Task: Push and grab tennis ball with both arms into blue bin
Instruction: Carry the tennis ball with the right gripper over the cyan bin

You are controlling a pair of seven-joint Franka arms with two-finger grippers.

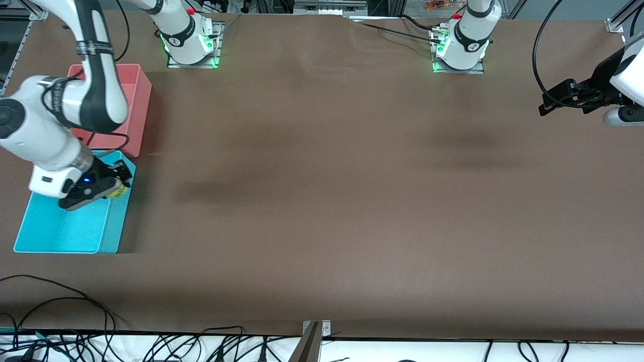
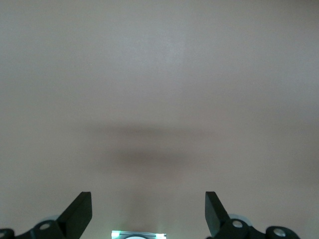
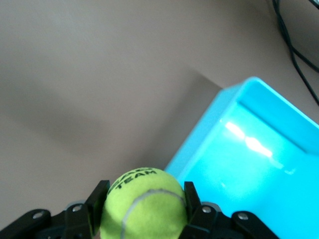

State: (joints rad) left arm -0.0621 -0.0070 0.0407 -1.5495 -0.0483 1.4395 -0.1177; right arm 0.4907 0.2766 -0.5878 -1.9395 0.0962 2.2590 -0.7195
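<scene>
Even, diffuse overhead light; brown bench (image 1: 322, 201) evenly lit, with soft blurry arm shadows mid-bench. Bright glare streaks on the blue bin (image 3: 259, 144) floor in the right wrist view. Left wrist view washed out, hazy, only one faint shadow smear. Tennis ball (image 3: 143, 204) sharp, print readable.

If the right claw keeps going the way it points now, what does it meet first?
Probably the blue bin: the right claw, shut on the tennis ball, points down over the bin's rim. Rim or floor first, depth is unclear.
</scene>
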